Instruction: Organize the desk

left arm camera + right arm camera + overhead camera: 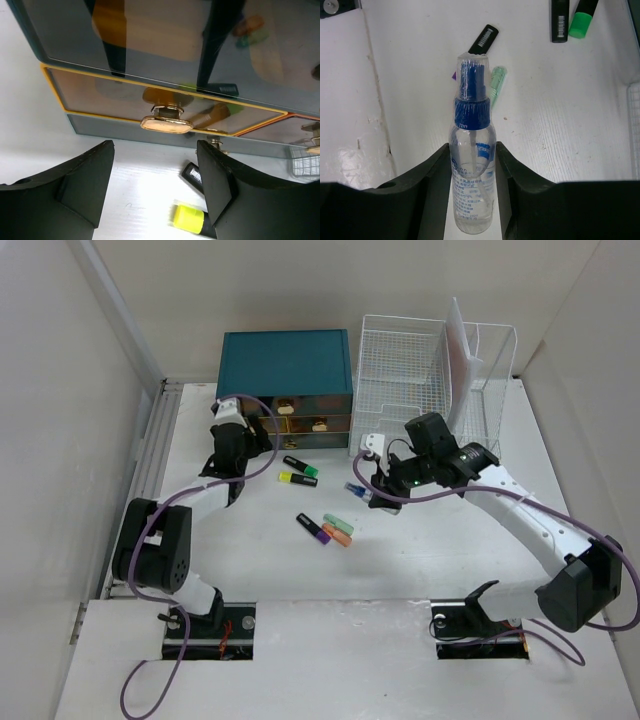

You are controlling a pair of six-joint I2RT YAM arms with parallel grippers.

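Left wrist view
- Claw: the left gripper [155,146] is spread wide with nothing between its fingers, low over the desk [30,130].
- Target: the gold handle [166,123] sits on the yellow-edged drawer of the teal drawer chest [150,35], just ahead and roughly centred in the gap.
- Step, as I judge it: take that handle and draw the drawer out.
- Doing it well: advance straight and close only once both fingers flank the knob. Then pull level toward the near edge so the chest does not slide.
- Hazard: the yellow highlighter [190,218] lies on the near side, beside the right-hand finger, so a pull back could sweep it.

Right wrist view
- Claw: the right gripper [472,147] is clamped on the clear body of the spray bottle [472,100], blue cap pointing away.
- Beyond it: loose pens on the white top, among them a green highlighter [580,22].
- Doing it well: much of the bottle sticks out past the fingers, so turn the wrist slowly. It is clear of the surface.

Top view
- Desk: it fills the middle of the scene, with the chest at the back, left of centre, and the wire rack [430,360] just right of it. Highlighters are scattered between the arms.
- Bottle: held near the rack's front, right of the chest.
- Doing it well: keep the right arm parked until the drawer is out, since both arms work close together there.
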